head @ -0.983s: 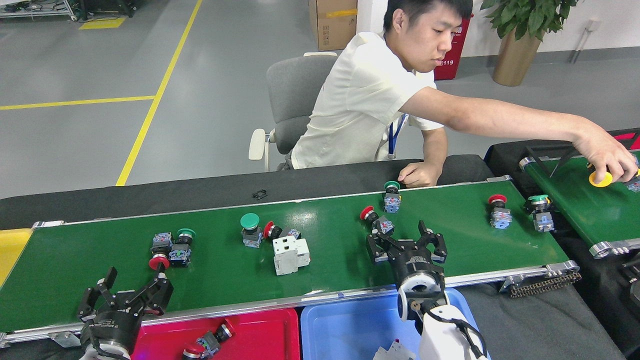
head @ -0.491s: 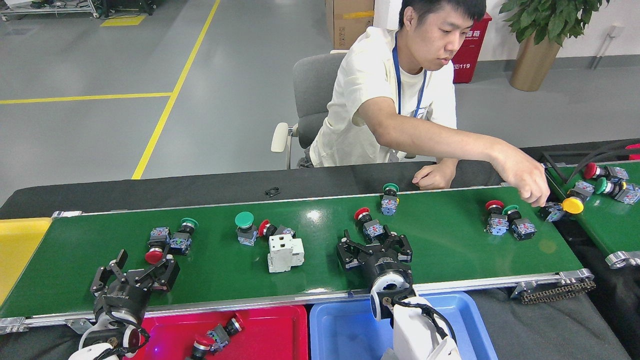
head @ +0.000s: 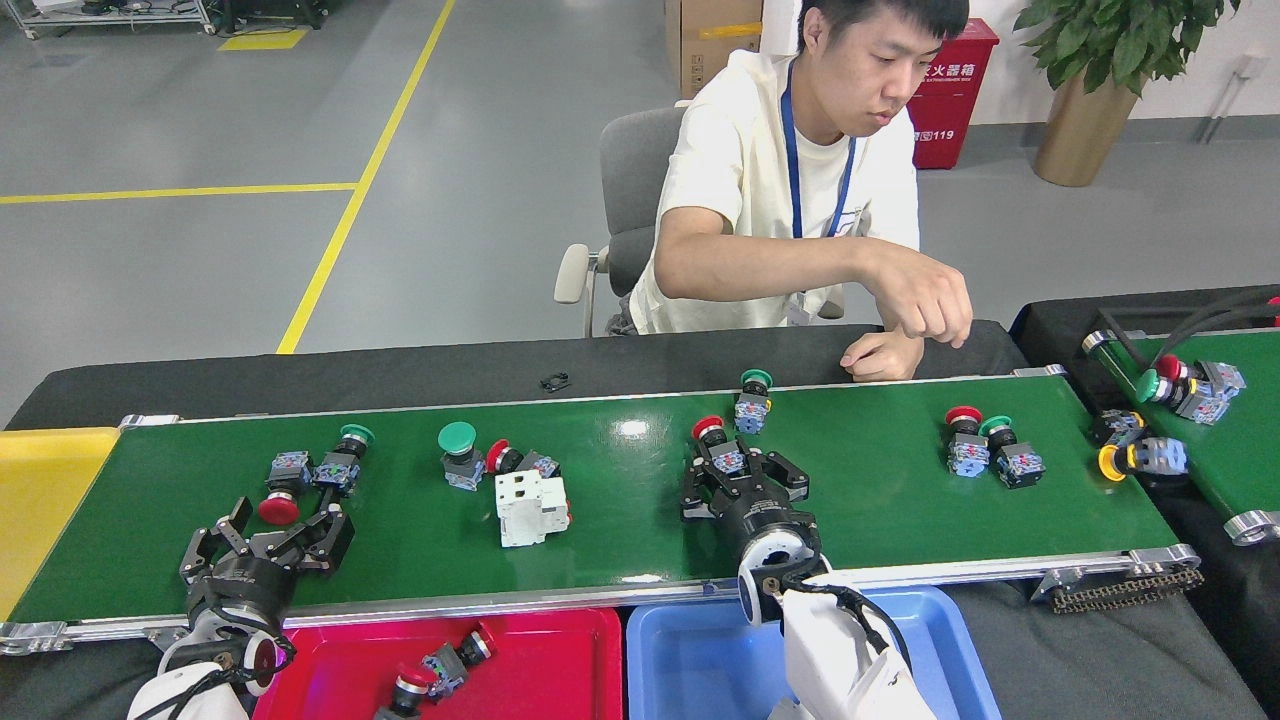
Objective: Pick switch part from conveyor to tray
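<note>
One red switch part (head: pixel 722 452) between right end effector (head: pixel 745 483) fingers, on conveyor (head: pixel 880 500)

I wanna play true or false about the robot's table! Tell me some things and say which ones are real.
1. The conveyor is green. True.
2. The red tray is empty. False: a red-capped switch part lies in it.
3. The right gripper is over the conveyor, around a red-capped switch. True.
4. The white breaker sits in the blue tray. False: it is on the conveyor.
5. The left gripper holds a green button. False: it is open and holds nothing.
</note>
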### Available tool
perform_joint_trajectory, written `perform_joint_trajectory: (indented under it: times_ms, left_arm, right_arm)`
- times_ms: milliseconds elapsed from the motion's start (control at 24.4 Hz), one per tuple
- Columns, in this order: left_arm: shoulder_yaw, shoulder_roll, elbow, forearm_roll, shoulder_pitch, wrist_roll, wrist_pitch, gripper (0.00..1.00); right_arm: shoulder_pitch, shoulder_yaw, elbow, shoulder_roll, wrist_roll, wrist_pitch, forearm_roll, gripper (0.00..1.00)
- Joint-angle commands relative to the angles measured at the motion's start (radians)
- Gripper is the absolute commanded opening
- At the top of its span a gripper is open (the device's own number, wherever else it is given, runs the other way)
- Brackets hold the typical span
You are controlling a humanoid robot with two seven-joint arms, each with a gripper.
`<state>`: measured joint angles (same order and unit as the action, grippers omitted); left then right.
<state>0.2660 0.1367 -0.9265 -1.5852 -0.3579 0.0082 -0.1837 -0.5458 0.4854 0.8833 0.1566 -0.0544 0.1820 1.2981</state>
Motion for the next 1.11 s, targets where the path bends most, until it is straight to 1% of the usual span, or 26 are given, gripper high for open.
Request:
perform_joint_trajectory:
  times_ms: [0, 41, 82, 164, 246, 328, 369, 409, 450, 491, 532, 614, 696, 778, 819, 860, 901, 942, 983, 1024, 1065]
  left_arm:
    - [-0.002, 0.012, 0.011, 0.008, -0.019, 0.015, 0.041, 0.51]
    - [0.004, 0.014, 0.011, 0.016, -0.016, 0.016, 0.047, 0.36]
    - [0.010, 0.014, 0.012, 0.025, -0.015, 0.019, 0.049, 0.28]
    - [0.016, 0.015, 0.012, 0.071, 0.001, 0.033, 0.050, 0.18]
    - [0.016, 0.023, 0.009, 0.097, 0.020, 0.055, 0.049, 0.11]
    - [0.016, 0.029, -0.003, 0.099, 0.034, 0.079, 0.040, 0.06]
    - [0.015, 0.029, -0.017, 0.099, 0.042, 0.088, 0.036, 0.06]
    - [0.010, 0.030, -0.041, 0.096, 0.062, 0.096, 0.032, 0.04]
    - [0.010, 0.032, -0.090, 0.094, 0.094, 0.099, 0.010, 0.04]
    - [0.010, 0.038, -0.161, 0.094, 0.138, 0.099, -0.032, 0.04]
    - [0.010, 0.043, -0.224, 0.094, 0.175, 0.098, -0.074, 0.04]
    - [0.012, 0.046, -0.403, 0.093, 0.306, 0.098, -0.195, 0.05]
    - [0.019, 0.044, -0.568, 0.090, 0.452, 0.096, -0.349, 0.06]
    - [0.021, 0.046, -0.664, 0.088, 0.567, 0.093, -0.480, 0.07]
    - [0.025, 0.044, -0.704, 0.088, 0.628, 0.093, -0.546, 0.09]
    - [0.032, 0.044, -0.735, 0.090, 0.683, 0.092, -0.602, 0.18]
    - [0.033, 0.037, -0.758, 0.090, 0.735, 0.092, -0.602, 0.37]
    - [0.035, 0.032, -0.775, 0.091, 0.774, 0.092, -0.602, 0.60]
    - [0.036, 0.029, -0.785, 0.093, 0.783, 0.093, -0.602, 0.93]
    - [0.045, 0.014, -0.798, 0.094, 0.790, 0.096, -0.602, 1.00]
    - [0.053, -0.006, -0.805, 0.094, 0.797, 0.096, -0.602, 1.00]
  right_arm:
    - [-0.008, 0.047, 0.078, 0.001, 0.024, -0.004, 0.001, 0.01]
    - [0.015, 0.087, 0.124, -0.002, 0.027, -0.007, 0.001, 0.01]
    - [0.030, 0.121, 0.160, -0.002, 0.027, -0.013, 0.003, 0.01]
    - [0.069, 0.210, 0.266, -0.008, 0.027, -0.061, 0.004, 0.01]
    - [0.109, 0.282, 0.353, -0.022, 0.027, -0.108, 0.007, 0.02]
    - [0.133, 0.364, 0.411, -0.023, 0.027, -0.139, 0.018, 0.10]
    - [0.141, 0.400, 0.421, -0.023, 0.027, -0.142, 0.024, 0.17]
    - [0.147, 0.435, 0.424, -0.023, 0.027, -0.142, 0.032, 0.42]
    - [0.158, 0.469, 0.425, -0.020, 0.027, -0.141, 0.037, 0.75]
    - [0.178, 0.490, 0.427, -0.019, 0.027, -0.141, 0.037, 0.89]
    - [0.191, 0.499, 0.430, -0.017, 0.027, -0.142, 0.037, 0.95]
    - [0.210, 0.503, 0.430, -0.015, 0.027, -0.144, 0.037, 0.96]
    - [0.210, 0.489, 0.434, -0.014, 0.027, -0.139, 0.032, 0.98]
    - [0.218, 0.453, 0.473, -0.019, 0.027, -0.137, 0.029, 0.98]
    - [0.236, 0.417, 0.516, -0.025, 0.027, -0.136, 0.029, 0.98]
    - [0.274, 0.371, 0.569, -0.037, 0.027, -0.136, 0.029, 0.98]
    - [0.322, 0.297, 0.631, -0.066, 0.027, -0.136, 0.029, 0.98]
    - [0.368, 0.210, 0.686, -0.091, 0.027, -0.131, 0.029, 0.98]
    - [0.405, 0.144, 0.710, -0.098, 0.028, -0.121, 0.030, 0.98]
    - [0.440, 0.079, 0.721, -0.097, 0.031, -0.093, 0.032, 0.98]
    - [0.461, 0.027, 0.721, -0.097, 0.048, -0.050, 0.033, 0.98]
